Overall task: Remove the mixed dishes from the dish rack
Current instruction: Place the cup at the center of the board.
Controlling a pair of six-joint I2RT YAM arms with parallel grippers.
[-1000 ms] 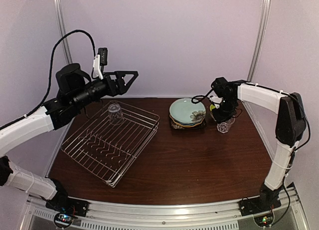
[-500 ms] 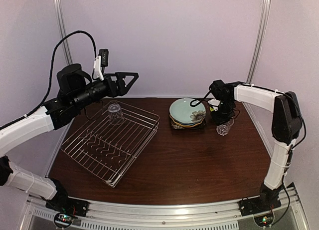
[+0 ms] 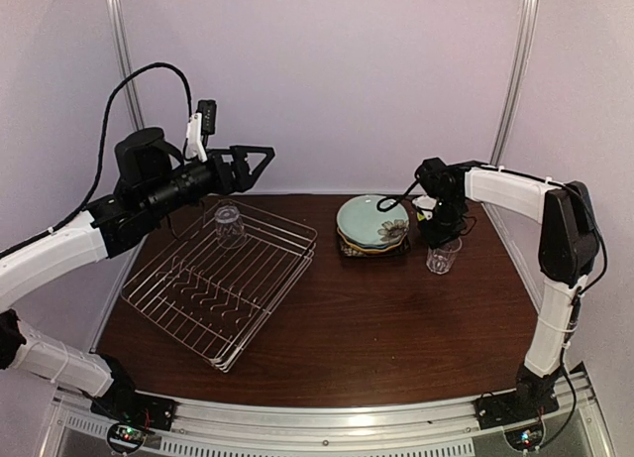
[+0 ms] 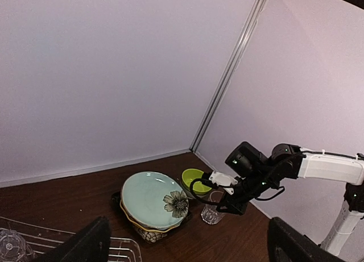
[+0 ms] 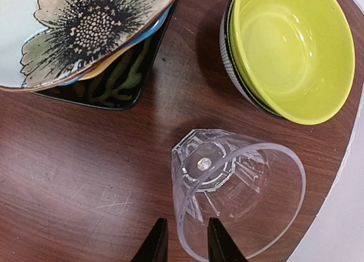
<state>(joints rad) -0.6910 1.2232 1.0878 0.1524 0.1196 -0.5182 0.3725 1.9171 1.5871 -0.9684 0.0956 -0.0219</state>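
Right fingers (image 5: 157, 246) straddling glass (image 5: 239, 188) rim, lime-green bowl (image 5: 290, 52) beside

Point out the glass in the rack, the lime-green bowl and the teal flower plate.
glass in the rack (image 3: 229, 227): top external view, its wall.
lime-green bowl (image 5: 287, 46): right wrist view, inner hollow.
teal flower plate (image 4: 148, 196): left wrist view, bare face beside flower.

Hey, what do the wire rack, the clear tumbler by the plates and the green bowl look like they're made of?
Dish rack: thin metal wire, shiny silver, likely chrome-plated or stainless. Tumbler: see-through with a faceted base; glass or hard plastic, can't tell which. Lime-green bowl: probably glazed ceramic, glossy with soft highlights, though melamine is possible.
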